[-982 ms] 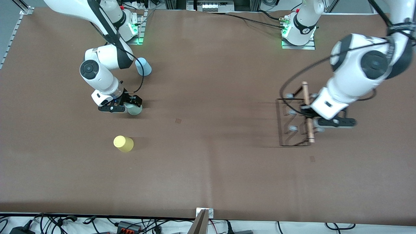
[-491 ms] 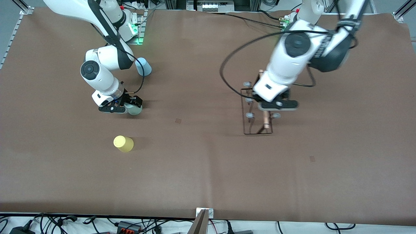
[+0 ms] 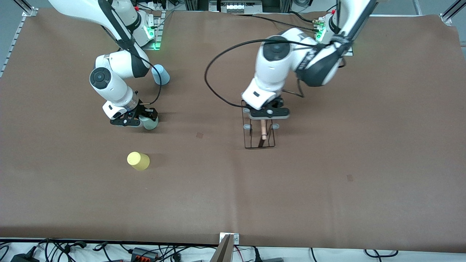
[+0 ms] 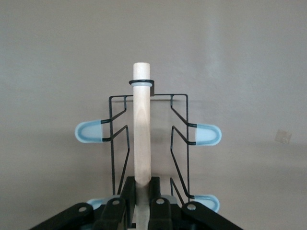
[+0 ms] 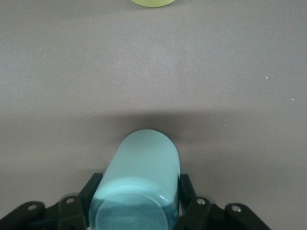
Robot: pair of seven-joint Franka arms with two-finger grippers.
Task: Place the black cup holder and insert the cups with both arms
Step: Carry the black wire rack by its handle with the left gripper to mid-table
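**Op 1:** Black cup holder (image 3: pixel 259 135) is where on your screen? A second ago I had it out at the left arm's end of the table.

**Op 2:** I now see it near the middle of the table, hanging from the left gripper (image 3: pixel 264 115), which is clenched on the wooden rod handle (image 4: pixel 141 129). In the left wrist view I see the fingers (image 4: pixel 154 191) pinching the rod, with the grey-blue-tipped prongs (image 4: pixel 207 134) sticking out on both sides. I can't tell whether the wire base is touching the table (image 3: pixel 327 189) or just above it.

**Op 1:** And the right side?

**Op 2:** My right gripper (image 3: pixel 143 118) hasn't shifted place; it's low at the table toward the right arm's end. What changed is the jaws: they stood wide around the sage green cup (image 3: pixel 150 123) before, and now they're clamped on it. In the right wrist view the cup (image 5: pixel 136 187) sits squeezed between the two fingers.

**Op 1:** Other cups?

**Op 2:** Same spots as before. I have the light blue cup (image 3: pixel 160 74) farther from the front camera than the right gripper, and the yellow cup (image 3: pixel 138 161) nearer to the camera, both apart from the green one.
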